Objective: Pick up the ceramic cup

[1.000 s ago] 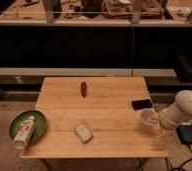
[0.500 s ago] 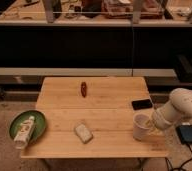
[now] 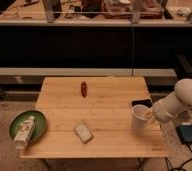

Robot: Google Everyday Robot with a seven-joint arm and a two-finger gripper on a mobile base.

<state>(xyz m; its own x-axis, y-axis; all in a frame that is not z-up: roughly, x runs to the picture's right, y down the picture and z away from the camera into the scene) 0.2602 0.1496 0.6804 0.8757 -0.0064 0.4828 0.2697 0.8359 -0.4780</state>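
The ceramic cup [image 3: 139, 115], small and white with a pale inside, is at the right edge of the wooden table [image 3: 104, 110], just above its top and slightly tilted. My gripper [image 3: 148, 115] reaches in from the right on a white arm [image 3: 186, 100] and is shut on the cup's right side.
A black flat object [image 3: 141, 103] lies just behind the cup. A sponge [image 3: 83, 133] lies front centre, a small red object [image 3: 83, 89] at the back. A green plate [image 3: 40, 119] at the front left holds a white bottle [image 3: 24, 131]. A dark blue box [image 3: 190, 134] sits off the table's right.
The cup and the gripper moved together a little to the left, then upward off the table top. The other objects have not moved.
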